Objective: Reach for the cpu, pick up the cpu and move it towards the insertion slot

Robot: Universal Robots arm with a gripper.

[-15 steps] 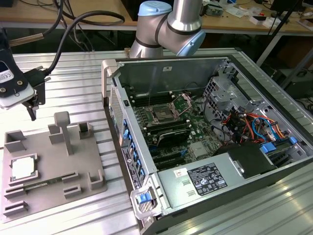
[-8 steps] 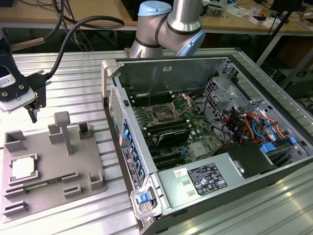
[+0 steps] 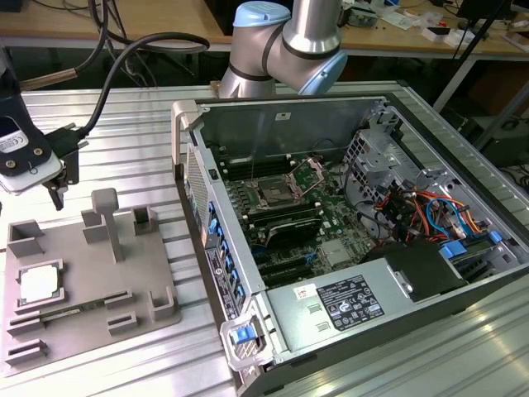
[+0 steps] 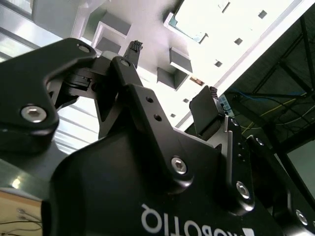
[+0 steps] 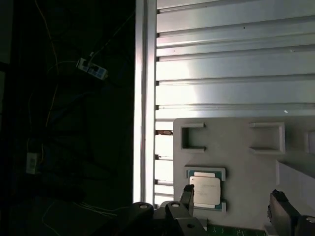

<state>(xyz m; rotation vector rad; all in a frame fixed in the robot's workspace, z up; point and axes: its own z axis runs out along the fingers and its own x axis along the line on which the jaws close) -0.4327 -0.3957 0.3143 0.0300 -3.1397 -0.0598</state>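
The jaws are open, with nothing between them. In the second wrist view the two black fingers (image 4: 134, 49) stand well apart with only bright background in the gap. In the first wrist view one finger tip (image 5: 187, 195) is just beside the cpu (image 5: 205, 191), and the other is well off to the cpu's far side.

In the exterior view the jaws hang at about 9 o'clock in the frame, over the far edge of a grey tray (image 3: 91, 277) that lies on the slatted metal table (image 3: 124, 124). The cpu (image 3: 39, 284) lies flat in a square recess of that tray, silvery top up, at about 6 o'clock from the jaws and apart from them. In the first wrist view the tray (image 5: 236, 157) also has other bracket-shaped recesses beyond the chip.

The insertion slot (image 3: 273, 194) is inside the open computer case (image 3: 281, 124), on the green board. It is at roughly 2 o'clock from the cpu and well apart from it, with the case's side wall between them. Its metal frame surrounds a dark centre, and long black memory slots (image 3: 289, 223) run just beside it at 5 o'clock. The arm (image 3: 281, 41) rises behind the case at 12 o'clock in the frame. Coloured cables (image 3: 421, 211) bunch at 3 o'clock from the slot.
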